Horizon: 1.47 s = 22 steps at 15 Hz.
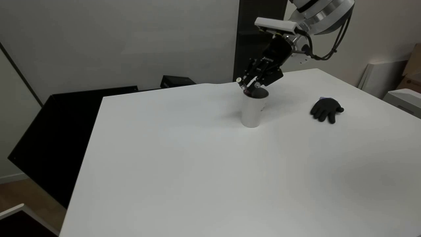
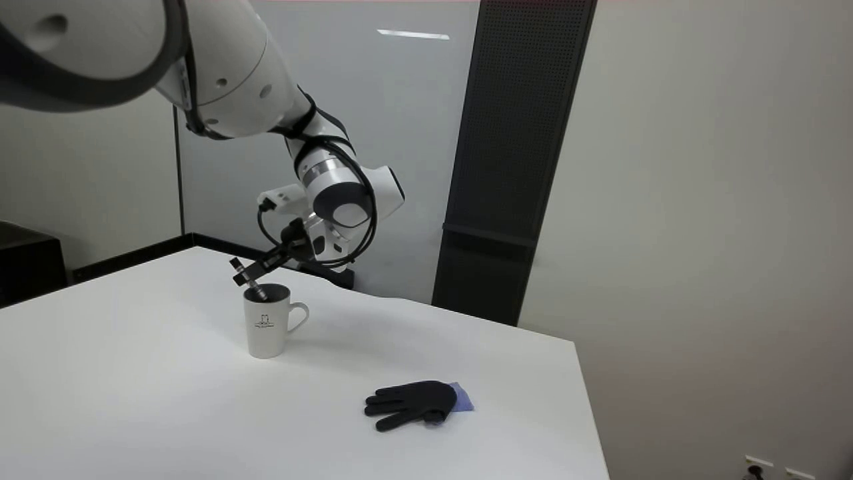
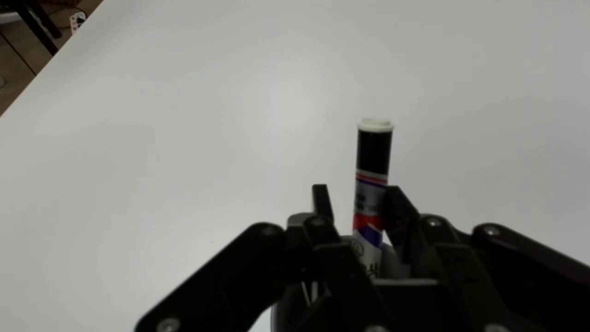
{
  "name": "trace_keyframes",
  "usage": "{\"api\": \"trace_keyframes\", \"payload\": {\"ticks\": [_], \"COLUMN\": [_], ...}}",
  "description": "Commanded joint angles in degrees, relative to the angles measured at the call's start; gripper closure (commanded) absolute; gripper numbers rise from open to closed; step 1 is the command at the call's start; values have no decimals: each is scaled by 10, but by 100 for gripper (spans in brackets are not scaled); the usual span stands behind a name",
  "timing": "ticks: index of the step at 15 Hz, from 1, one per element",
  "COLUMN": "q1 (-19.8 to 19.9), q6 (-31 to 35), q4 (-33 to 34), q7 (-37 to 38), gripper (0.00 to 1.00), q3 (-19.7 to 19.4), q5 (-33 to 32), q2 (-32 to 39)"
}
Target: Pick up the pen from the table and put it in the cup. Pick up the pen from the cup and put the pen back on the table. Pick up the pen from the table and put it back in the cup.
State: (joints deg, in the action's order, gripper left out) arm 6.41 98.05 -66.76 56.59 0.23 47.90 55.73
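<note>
- Broad, flat white surface (image 1: 184, 164) beneath the mug and glove listed here.
- Black, jointed, two-fingered hand (image 3: 357, 196): fingers parted partway, clamped on nothing.
- Tall white mug (image 2: 266, 339) with a loop handle: upright, just below the hand.
- Matte-black glove (image 2: 410, 402): lying flat, apart from the mug.
- Slim cylindrical pen (image 3: 373, 154), black and white, banded red and purple: tilted, lower end inside the mug, a gap separating it from one finger.
</note>
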Motion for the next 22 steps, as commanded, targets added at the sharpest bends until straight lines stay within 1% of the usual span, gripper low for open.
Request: {"api": "trace_keyframes", "payload": {"ticks": [1, 4, 5, 7, 9, 10, 11, 12, 14, 16, 19, 22], "q1": [-12, -26, -28, -31, -39, -44, -46, -52, -59, -65, -81, -105], "q6": [6, 26, 33, 46, 57, 65, 59, 73, 111, 152, 221, 277], "q4": [17, 15, 15, 13, 10, 6, 4, -3, -23, -50, -109, -162], "q7": [9, -1, -3, -3, -9, -18, -44, -48, -58, -70, -83, -75], "gripper": [26, 7, 3, 0, 0, 0, 0, 0, 0, 0, 0, 0], "q3": [-7, -13, -13, -10, -12, -17, -17, -21, -25, -28, -38, -54], "q5": [-18, -50, -61, -79, -107, -129, -158, -183, -228, -258, -306, -360], "q2": [-7, -24, -28, -37, -46, -53, -61, -70, -90, -112, -149, -178]}}
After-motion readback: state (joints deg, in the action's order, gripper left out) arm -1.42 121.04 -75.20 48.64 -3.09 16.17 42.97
